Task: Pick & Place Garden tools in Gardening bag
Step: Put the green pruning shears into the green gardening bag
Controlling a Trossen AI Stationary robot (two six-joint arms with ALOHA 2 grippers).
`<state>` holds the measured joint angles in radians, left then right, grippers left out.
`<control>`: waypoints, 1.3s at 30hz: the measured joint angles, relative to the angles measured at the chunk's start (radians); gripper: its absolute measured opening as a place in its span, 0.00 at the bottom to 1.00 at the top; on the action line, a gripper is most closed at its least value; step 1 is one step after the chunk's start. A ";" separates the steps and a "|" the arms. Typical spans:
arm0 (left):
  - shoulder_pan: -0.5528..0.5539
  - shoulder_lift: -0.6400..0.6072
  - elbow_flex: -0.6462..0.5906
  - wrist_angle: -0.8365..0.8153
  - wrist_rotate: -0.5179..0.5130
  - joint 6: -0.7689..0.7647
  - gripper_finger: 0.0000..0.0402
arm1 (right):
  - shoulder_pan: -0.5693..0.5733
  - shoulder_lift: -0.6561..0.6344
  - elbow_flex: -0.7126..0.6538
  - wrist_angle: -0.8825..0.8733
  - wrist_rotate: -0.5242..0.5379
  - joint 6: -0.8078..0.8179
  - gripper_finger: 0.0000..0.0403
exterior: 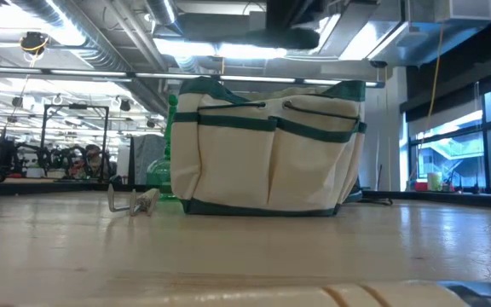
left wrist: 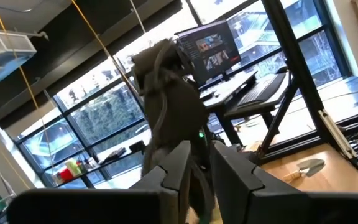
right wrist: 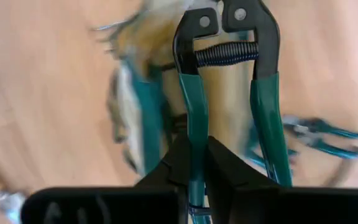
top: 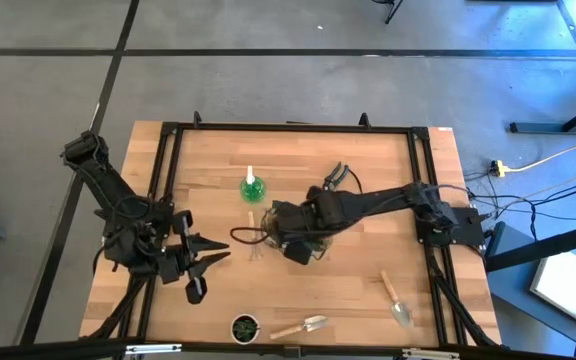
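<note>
The gardening bag [exterior: 267, 149], cream cloth with green trim and side pockets, stands upright on the table's middle. My right gripper [top: 298, 240] hangs above it, pointing steeply down, shut on green-handled pruners [right wrist: 225, 56] with a black head and a spring. The pruners hang over the blurred bag [right wrist: 135, 118]. A fork [exterior: 130, 203] lies left of the bag, and the green spray bottle [top: 251, 187] stands farther back. Green-handled pruners [top: 335, 177] lie at the far side. Two trowels [top: 398, 300] [top: 303, 327] lie near the front edge. My left gripper [top: 200, 262] waits at the left, a narrow gap between its fingers, nothing in it. My right gripper pinches one of the pruners' two green handles [right wrist: 194, 155] between its two fingers; the other handle [right wrist: 266, 124] stays free beside them. The fingers lie along the handle and point steeply down. The pruners hang head-down past the fingertips, lifted clear above the bag.
A small round white pot with a green plant [top: 245, 327] stands at the front edge beside one trowel. A black frame [top: 168, 135] borders the wooden table. The fork lies between my left gripper and the bag.
</note>
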<state>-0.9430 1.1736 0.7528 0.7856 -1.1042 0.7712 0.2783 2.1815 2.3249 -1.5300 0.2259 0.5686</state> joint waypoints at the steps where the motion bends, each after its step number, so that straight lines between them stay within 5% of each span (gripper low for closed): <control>1: -0.003 0.000 0.000 0.000 -0.003 0.000 0.14 | 0.001 0.012 0.000 -0.003 -0.025 -0.011 0.06; 8: -0.014 0.000 0.000 0.000 -0.003 0.001 0.14 | 0.020 0.080 0.000 -0.027 -0.089 -0.051 0.06; 39: -0.016 0.000 0.000 0.000 -0.002 -0.008 0.12 | -0.004 0.092 0.000 -0.041 -0.027 -0.021 0.06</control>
<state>-0.9592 1.1736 0.7528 0.7853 -1.1065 0.7630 0.2743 2.2738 2.3245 -1.5711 0.1986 0.5471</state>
